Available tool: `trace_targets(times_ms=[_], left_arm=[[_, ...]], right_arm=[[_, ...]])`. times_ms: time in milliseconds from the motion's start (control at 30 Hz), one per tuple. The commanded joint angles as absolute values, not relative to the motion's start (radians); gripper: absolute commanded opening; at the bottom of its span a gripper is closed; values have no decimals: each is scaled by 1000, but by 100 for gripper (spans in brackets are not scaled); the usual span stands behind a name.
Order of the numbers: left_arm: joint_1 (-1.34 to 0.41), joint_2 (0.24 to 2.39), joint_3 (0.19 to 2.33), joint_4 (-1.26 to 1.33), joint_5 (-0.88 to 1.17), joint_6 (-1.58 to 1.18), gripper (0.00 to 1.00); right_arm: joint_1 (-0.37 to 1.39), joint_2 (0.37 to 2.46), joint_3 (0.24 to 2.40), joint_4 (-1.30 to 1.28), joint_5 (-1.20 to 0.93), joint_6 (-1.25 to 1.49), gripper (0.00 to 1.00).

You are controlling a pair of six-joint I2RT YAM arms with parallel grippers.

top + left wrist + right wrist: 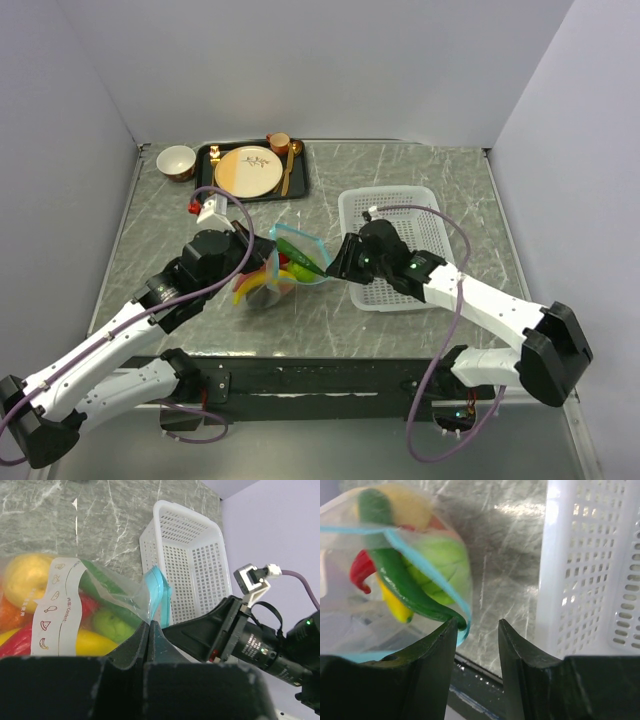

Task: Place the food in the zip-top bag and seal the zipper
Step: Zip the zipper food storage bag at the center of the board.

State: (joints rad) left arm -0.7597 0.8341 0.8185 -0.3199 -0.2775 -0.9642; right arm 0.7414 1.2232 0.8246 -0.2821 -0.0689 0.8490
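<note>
The zip-top bag (285, 262) stands at the table's middle with its mouth facing right. Inside lies the food: a long green pepper (395, 575), a lime-green ball (447, 565), a red chilli (360, 570), a yellow banana (395, 605) and a pale yellow piece (27, 575). My left gripper (150, 625) is shut on the bag's edge just below the teal zipper (159, 587). On the bag's right, my right gripper (477, 625) stands open. Its left finger touches the zipper (427, 567) at the pepper's tip, and bare table shows in the gap.
A white perforated basket (400, 205) stands just right of the bag, close behind the right arm. A black tray (300, 185) with a plate, cup and spoon sits at the back, with a small bowl (177, 161) left of it. The table's near edge lies well clear of the right fingers.
</note>
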Motion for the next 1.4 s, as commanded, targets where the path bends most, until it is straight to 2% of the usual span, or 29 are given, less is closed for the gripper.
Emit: trace_targets(times_ms=[0,133,167,233,267,433,533,667,767,1067,1167,1300,1367], left_arm=[[-762,807,825,-288,-299,-973,1],[-762,805,822,-284,-298,-968,1],[-762,805,821,-284,-296,-968,1],[-762,808,821,-282,-293,-966,1],[-762,808,822,-285,-291,-965,1],[-762,816,821,-285,-276,-934,1],[-762,857,830,-243,-175,-868,2],[-764,974,864,-181,86,-813,1],[-775,1052,871,-117,179,-807,1],[-805,901,882,-89,63,-818,1],[-805,864,913,-127,25,-815,7],[-804,960,960,-262,8,-816,4],[-805,1029,960,-270,78,-831,1]], right_arm=[[739,1267,893,-247,-18,857,46],[738,1308,903,-221,-49,854,45],[738,1322,902,-203,-63,853,31],[738,1328,908,-201,-74,845,17],[736,1321,911,-199,-77,845,0],[739,1240,965,-239,-15,781,0],[738,1232,1047,-259,-40,706,0],[742,1319,1208,-337,-113,638,0],[742,1368,1247,-376,-110,627,0],[742,1400,1275,-439,-74,609,3],[741,1425,1295,-454,-83,594,3],[741,1431,1292,-425,-57,629,4],[741,1428,1279,-388,-57,638,4]])
